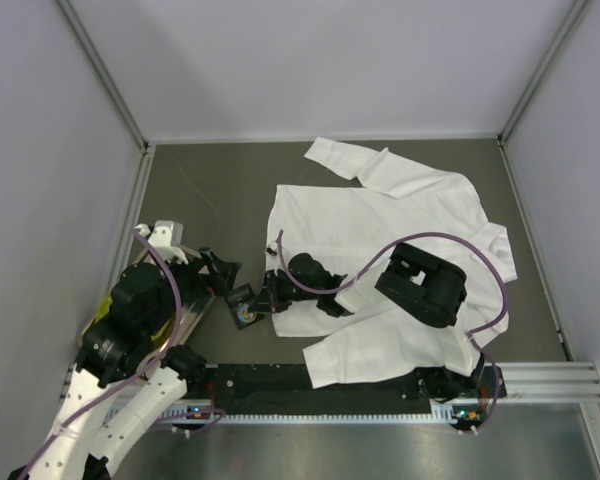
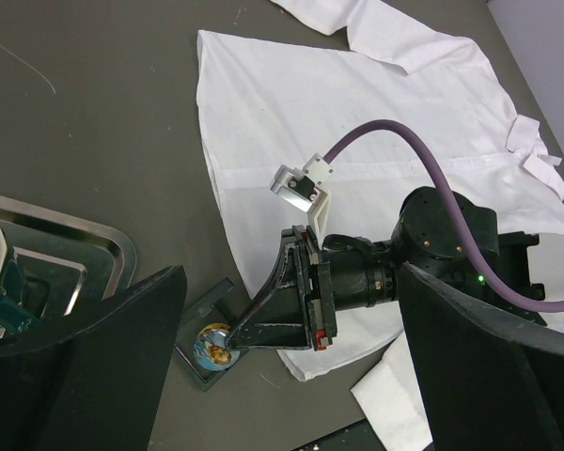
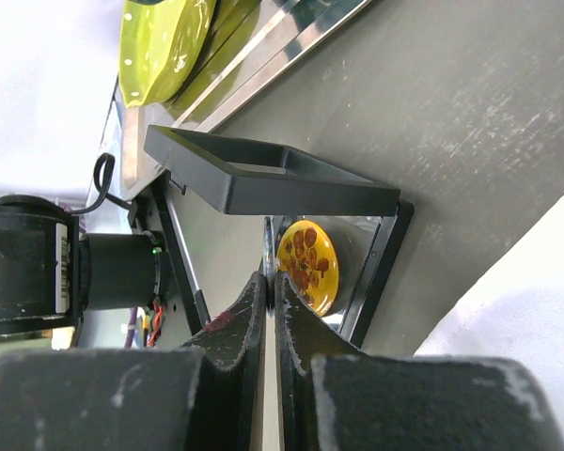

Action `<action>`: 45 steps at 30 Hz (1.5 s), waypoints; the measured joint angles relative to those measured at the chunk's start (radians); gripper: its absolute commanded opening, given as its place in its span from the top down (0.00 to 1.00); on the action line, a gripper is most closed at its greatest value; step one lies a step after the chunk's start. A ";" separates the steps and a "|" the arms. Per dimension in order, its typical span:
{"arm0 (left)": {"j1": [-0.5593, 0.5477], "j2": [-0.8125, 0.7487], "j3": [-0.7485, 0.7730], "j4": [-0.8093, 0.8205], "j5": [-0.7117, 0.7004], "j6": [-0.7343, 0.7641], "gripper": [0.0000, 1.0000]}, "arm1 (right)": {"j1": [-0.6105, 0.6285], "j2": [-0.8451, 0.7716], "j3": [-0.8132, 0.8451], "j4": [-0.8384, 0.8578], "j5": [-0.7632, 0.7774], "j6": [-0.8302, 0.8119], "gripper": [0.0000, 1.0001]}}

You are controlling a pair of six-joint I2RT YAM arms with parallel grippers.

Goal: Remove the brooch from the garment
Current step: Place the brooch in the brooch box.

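The garment (image 1: pixel 400 210), a large white shirt, lies spread over the table's right half (image 2: pixel 282 113) (image 3: pixel 536 348). My right gripper (image 1: pixel 257 306) reaches left past its hem, over a small open black box (image 1: pixel 242 298) (image 2: pixel 195 362) (image 3: pixel 381 263). Its fingers (image 3: pixel 271 282) are shut, and a thin round brooch (image 2: pixel 212 346) (image 3: pixel 268 242) with a bluish face stands edge-on at their tips. A yellow round piece (image 3: pixel 308 263) with red flowers sits right beside it in the box. My left gripper (image 1: pixel 220 272) (image 2: pixel 287 310) hangs wide open just left of the box, holding nothing.
A steel tray (image 1: pixel 175 300) (image 2: pixel 66 235) (image 3: pixel 263 56) lies at the far left with a yellow-green dish (image 3: pixel 164 42) in it. The box's raised lid (image 3: pixel 263 178) stands close to my right fingertips. A metal rail (image 1: pixel 540 380) runs along the near edge.
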 measured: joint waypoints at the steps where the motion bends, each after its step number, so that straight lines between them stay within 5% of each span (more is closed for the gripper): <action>1: 0.000 0.000 0.000 0.000 0.000 0.000 0.01 | 0.000 0.000 0.000 0.000 0.000 0.000 0.98; 45: 0.000 0.000 -0.002 0.001 0.018 0.000 0.01 | -0.001 0.013 0.004 -0.026 0.040 0.007 0.79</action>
